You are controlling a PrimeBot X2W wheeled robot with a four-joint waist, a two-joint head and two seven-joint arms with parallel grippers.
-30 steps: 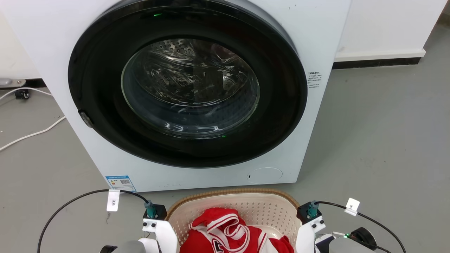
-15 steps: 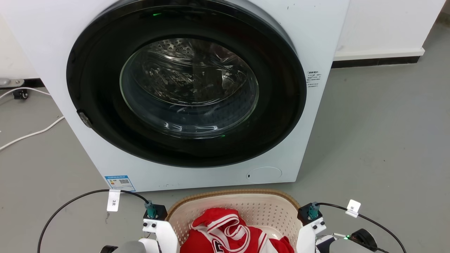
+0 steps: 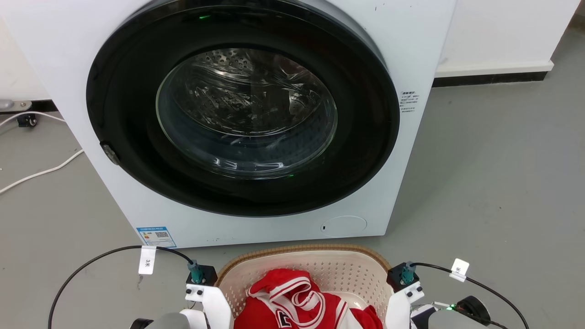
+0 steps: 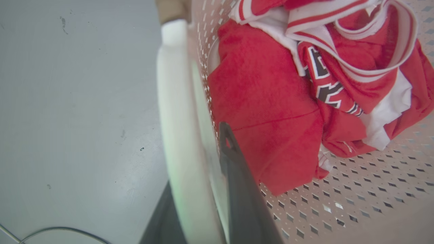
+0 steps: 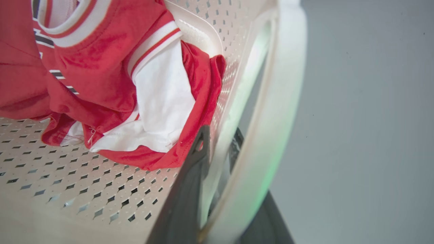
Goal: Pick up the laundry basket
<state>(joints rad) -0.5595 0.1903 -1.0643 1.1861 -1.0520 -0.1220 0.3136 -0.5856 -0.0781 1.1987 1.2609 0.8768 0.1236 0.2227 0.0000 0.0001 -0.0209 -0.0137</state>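
Laundry basket [image 3: 301,250] of cream-white perforated plastic with tan rim, clamped by left claw [image 4: 196,159] at its left rim and right claw [image 5: 219,139] at its right; red-and-white jersey [image 3: 292,301] inside.

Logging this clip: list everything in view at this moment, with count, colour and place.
washing machine: one, white with a black round door, shut, ahead of the robot
label sticker: one, blue and white, machine's lower left corner
laundry basket: one, cream with a tan rim, in front of the machine, between the arms
jersey: one, red and white, crumpled inside the basket
cable: at least one, white, on the floor left of the machine
floor: grey
wall: white with dark skirting, behind at the right
left gripper: dark fingers, closed on the basket's left rim
right gripper: dark fingers, closed on the basket's right rim
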